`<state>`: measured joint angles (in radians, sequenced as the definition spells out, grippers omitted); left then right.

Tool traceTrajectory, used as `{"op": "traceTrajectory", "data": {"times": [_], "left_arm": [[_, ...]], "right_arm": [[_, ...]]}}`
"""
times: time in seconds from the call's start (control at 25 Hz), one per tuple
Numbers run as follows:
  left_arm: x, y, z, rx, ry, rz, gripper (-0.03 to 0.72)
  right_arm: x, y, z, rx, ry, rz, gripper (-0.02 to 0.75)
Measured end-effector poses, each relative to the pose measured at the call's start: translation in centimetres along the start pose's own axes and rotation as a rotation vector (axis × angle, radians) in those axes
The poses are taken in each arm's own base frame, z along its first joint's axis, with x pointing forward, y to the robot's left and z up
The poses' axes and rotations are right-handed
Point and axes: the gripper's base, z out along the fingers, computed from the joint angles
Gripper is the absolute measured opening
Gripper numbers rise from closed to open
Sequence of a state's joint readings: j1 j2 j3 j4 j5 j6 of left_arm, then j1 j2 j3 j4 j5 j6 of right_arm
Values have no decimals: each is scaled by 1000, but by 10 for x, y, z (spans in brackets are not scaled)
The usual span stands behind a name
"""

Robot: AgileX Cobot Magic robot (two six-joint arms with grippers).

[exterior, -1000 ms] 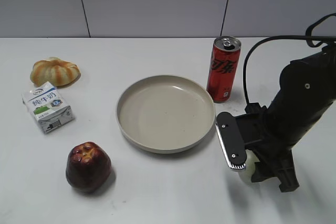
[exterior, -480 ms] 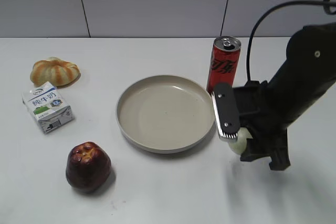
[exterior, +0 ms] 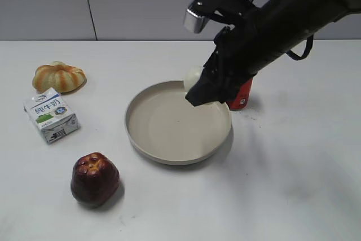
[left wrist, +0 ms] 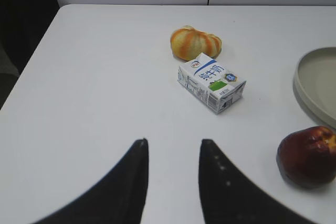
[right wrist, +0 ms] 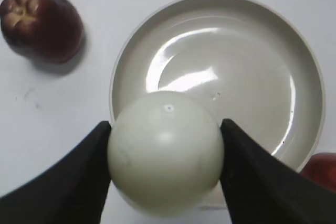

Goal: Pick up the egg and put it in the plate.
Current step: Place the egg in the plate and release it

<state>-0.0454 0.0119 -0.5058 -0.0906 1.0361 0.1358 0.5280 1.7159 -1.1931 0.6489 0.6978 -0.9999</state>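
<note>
My right gripper (exterior: 194, 83) is shut on the pale cream egg (right wrist: 165, 150) and holds it in the air over the far right part of the beige plate (exterior: 141, 139). In the exterior view a good part of the egg (exterior: 193, 75) shows at the fingers. In the right wrist view the plate (right wrist: 294, 66) lies below the egg. My left gripper (left wrist: 173, 148) is open and empty above bare table at the left; the plate's edge (left wrist: 304, 85) shows at its right.
A dark red apple (exterior: 95, 178) sits front left of the plate. A milk carton (exterior: 50, 115) and a small bread roll lie at the far left. A red soda can (exterior: 241, 95) stands behind the plate, mostly hidden by the right arm.
My right gripper has lifted the egg from the table right of the plate and carried it up and left, over the plate's far right part. The left arm has not visibly moved.
</note>
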Motion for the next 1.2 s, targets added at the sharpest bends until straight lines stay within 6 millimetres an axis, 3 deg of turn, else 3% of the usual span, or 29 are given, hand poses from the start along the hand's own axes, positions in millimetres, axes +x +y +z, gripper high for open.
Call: {"op": "traceTrajectory", "data": {"times": [0.28,0.64,0.84,1.0,1.2], "left_arm": [[0,0,0,0,0,0,240],[0,0,0,0,0,0,240],[0,0,0,0,0,0,240],[0,0,0,0,0,0,240],[0,0,0,0,0,0,240]], "right_arm": [[-5,-15,35,-15,42,86,442],[-2,-6,89,80,215,-272,442],[-2,-8,91,95,215,-291,452],[-1,-8,91,99,221,-301,619],[-2,-9,91,99,222,-303,658]]}}
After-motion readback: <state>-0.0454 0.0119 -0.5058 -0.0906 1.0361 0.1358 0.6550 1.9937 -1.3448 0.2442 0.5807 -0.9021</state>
